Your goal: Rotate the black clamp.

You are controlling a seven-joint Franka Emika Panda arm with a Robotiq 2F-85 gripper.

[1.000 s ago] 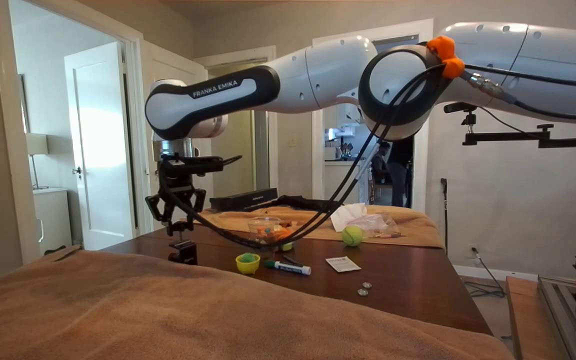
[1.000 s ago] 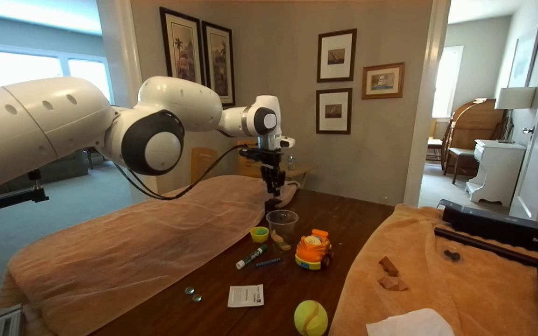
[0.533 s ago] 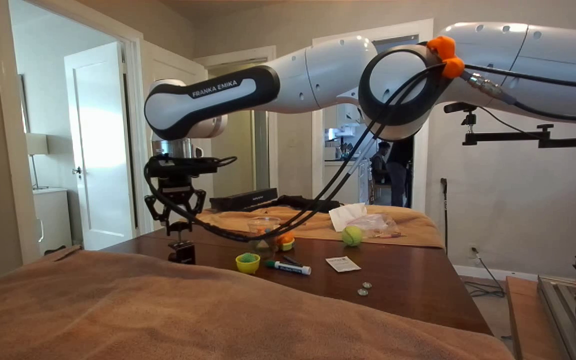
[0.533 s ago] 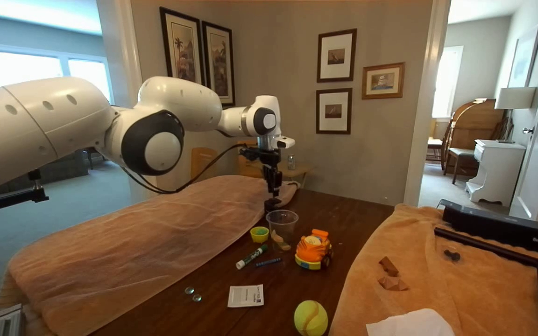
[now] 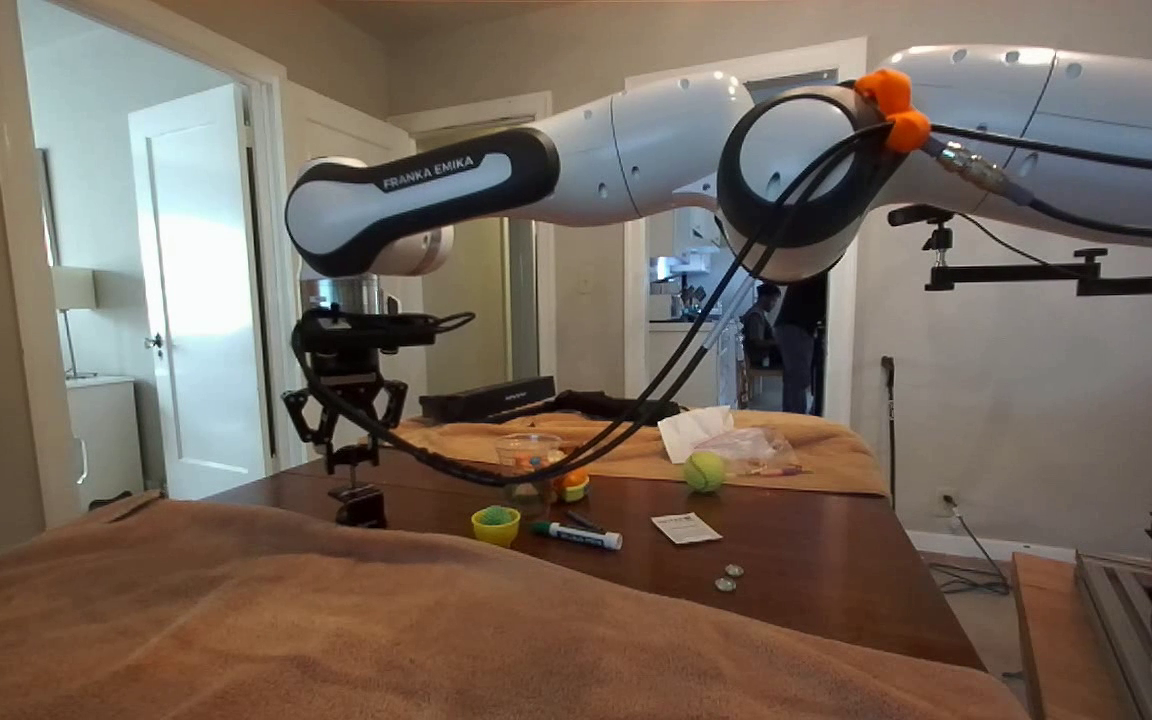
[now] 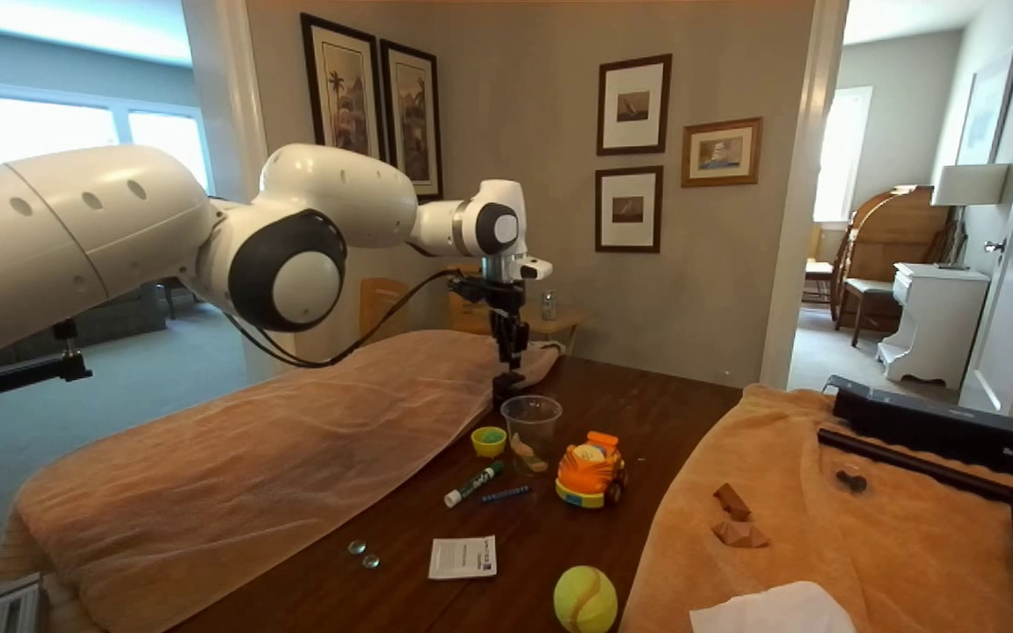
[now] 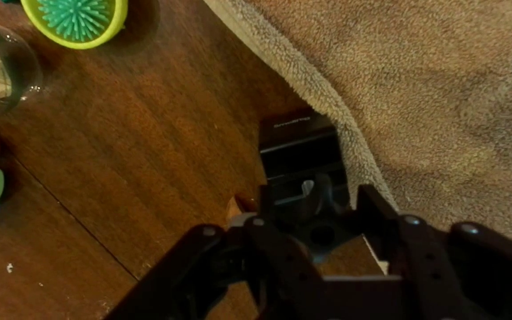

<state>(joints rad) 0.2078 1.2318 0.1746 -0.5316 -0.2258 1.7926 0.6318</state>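
The black clamp [image 5: 361,507] is a squat black block with a thin metal screw rising from its top. It stands upright at the table's far end in both exterior views [image 6: 504,387]. In the wrist view the clamp [image 7: 300,151] lies beside the towel's edge, with faint lettering on one face. My gripper [image 5: 351,458] points straight down above the clamp body. In the wrist view its fingertips [image 7: 316,195] are on either side of the clamp's dark lobed knob and look shut on it. Dark parts blur together there. Whether the clamp's base touches the table is unclear.
A brown towel [image 7: 438,89] borders the clamp closely. A yellow-green cup [image 6: 488,442] with a spiky green ball, a clear plastic cup [image 6: 531,409] and an orange toy car [image 6: 590,475] stand nearby. A marker [image 6: 473,485] and tennis ball [image 6: 585,600] lie nearer the base.
My wrist has turned somewhat about its vertical axis, mostly in the earlier half second. The gripper and clamp have shifted slightly left together in both exterior views.
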